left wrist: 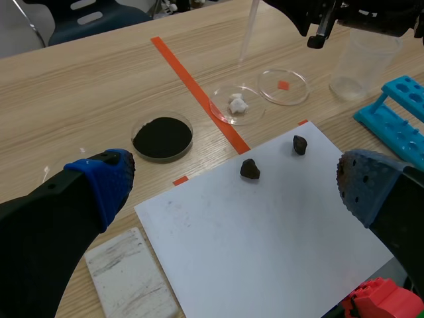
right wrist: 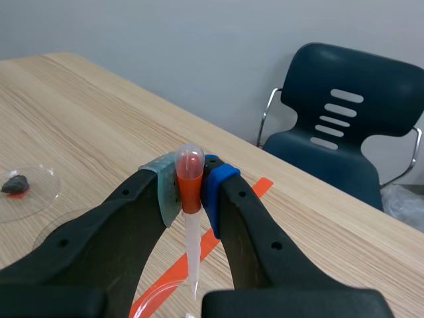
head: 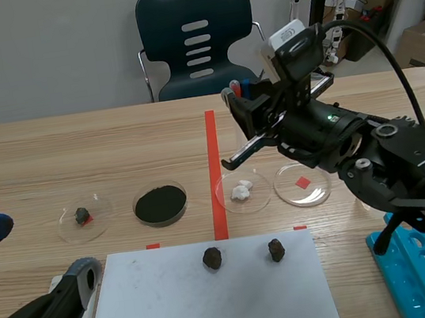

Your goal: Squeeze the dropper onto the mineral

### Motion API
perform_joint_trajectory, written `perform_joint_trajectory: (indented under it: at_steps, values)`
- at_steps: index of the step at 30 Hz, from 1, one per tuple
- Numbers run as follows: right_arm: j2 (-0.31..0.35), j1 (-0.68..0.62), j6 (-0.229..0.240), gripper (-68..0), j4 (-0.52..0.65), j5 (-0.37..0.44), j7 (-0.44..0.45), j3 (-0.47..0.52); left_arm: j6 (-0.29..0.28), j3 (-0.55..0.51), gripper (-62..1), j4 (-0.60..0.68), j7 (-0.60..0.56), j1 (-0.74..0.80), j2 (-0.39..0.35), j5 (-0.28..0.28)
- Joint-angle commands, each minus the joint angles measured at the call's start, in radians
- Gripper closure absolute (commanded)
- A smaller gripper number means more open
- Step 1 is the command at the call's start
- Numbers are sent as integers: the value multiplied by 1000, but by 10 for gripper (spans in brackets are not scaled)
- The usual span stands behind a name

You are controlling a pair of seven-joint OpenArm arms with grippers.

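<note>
Two fingers of the right gripper [right wrist: 189, 192] were closed on the dropper [right wrist: 188, 173], held upright above the dish [head: 265, 197] of white mineral [head: 241, 191]; the left gripper [left wrist: 235, 182] was seen open, well apart from that dish.

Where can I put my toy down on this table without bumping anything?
The white paper is bare nearer the robot than the two dark rocks. The wood beyond the black powder dish, toward the chair, is bare too. It's crowded along the row of dishes, where the right gripper holds the dropper.
</note>
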Motion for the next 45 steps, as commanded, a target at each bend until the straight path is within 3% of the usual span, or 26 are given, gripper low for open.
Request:
perform_joint_trajectory:
  at_steps: [1, 24, 45]
  values:
    - [-6, 17, -5, -64, 2, -1, 15, 3, -2, 5, -623, 6, -14, 3, 5, -10]
    - [-16, -13, -12, -64, -40, -14, -4, -27, -2, 5, -623, 6, -14, 3, 5, -10]
    - [-16, -7, -11, -64, -47, -14, 42, -27, -2, 5, -623, 6, -14, 3, 5, -10]
